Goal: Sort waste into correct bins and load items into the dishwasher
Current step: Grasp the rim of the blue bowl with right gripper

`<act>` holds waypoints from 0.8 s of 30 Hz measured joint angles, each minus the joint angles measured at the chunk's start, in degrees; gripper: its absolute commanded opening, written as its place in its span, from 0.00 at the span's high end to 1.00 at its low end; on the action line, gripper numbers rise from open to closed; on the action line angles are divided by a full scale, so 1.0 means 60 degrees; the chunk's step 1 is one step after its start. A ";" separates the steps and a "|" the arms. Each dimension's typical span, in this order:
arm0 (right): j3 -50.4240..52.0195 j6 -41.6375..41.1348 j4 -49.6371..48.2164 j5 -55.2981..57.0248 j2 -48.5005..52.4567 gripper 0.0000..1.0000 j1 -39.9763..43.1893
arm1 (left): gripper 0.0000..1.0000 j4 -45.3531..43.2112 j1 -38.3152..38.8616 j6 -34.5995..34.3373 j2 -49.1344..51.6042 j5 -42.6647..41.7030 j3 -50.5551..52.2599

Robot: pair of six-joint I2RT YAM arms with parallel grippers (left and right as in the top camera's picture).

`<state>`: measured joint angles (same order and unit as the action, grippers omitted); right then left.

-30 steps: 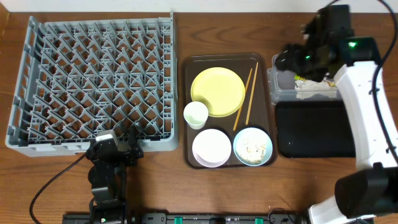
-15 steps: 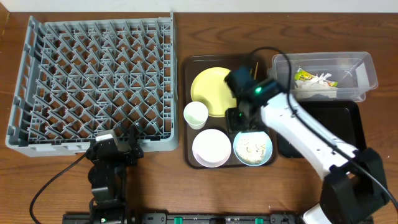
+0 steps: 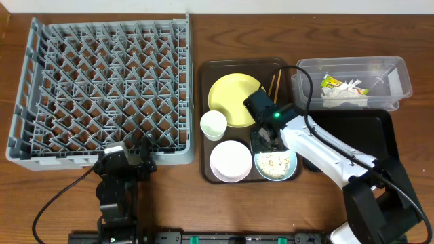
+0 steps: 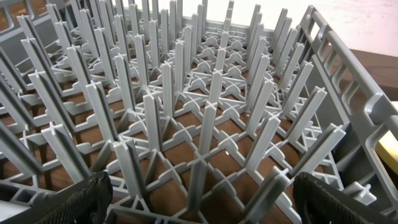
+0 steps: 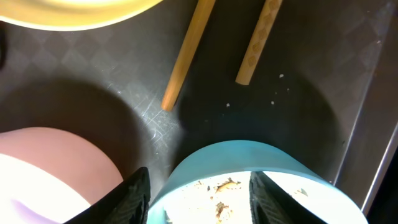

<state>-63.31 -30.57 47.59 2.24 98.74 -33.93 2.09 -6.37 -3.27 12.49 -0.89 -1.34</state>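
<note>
Jaws of the right gripper [image 5: 199,185] stand partly apart, one finger on either side of the far rim of the light blue bowl [image 5: 236,155]. From my wrist view I cannot tell whether the pads touch it. Whitish food scraps [image 5: 219,186] lie inside the bowl, between the fingers. Just beyond, the ends of the two chopsticks [image 5: 186,56] rest on the dark serving tray [image 5: 305,93]. The white bowl [image 5: 56,168] sits just beside the blue one, and the yellow plate [image 5: 68,9] is farther off. Overhead I see the white cup [image 3: 213,124] by the plate. The snack wrapper [image 3: 332,83] and crumpled paper [image 3: 342,99] lie in the clear tub [image 3: 401,76], with the black tray [image 3: 352,139] next to it. My left gripper [image 4: 205,196] has its jaws wide apart, empty, facing the pegs of the dish rack [image 4: 211,112].
</note>
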 measured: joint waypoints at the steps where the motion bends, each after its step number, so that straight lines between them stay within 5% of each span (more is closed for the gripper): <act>1: 0.0000 0.0029 0.0018 0.0022 0.0007 0.64 0.0000 | 0.07 0.0000 0.0000 0.0000 0.0000 0.0000 0.0000; 7: 0.0011 0.0153 0.0754 0.0000 0.0295 0.73 0.0000 | 0.07 0.0000 0.0000 0.0000 0.0000 0.0000 0.0000; 10: 0.0011 0.0186 0.1180 -0.0219 0.0306 0.96 -0.0011 | 0.07 0.0000 0.0000 0.0004 0.0000 0.0000 0.0000; 24: -0.0506 0.0980 0.2065 -0.0350 0.0339 0.99 -0.0302 | 0.07 0.0000 0.0000 0.0000 0.0000 0.0000 0.0000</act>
<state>-66.35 -24.69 59.99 0.14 100.77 -35.75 2.09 -6.37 -3.27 12.49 -0.89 -1.34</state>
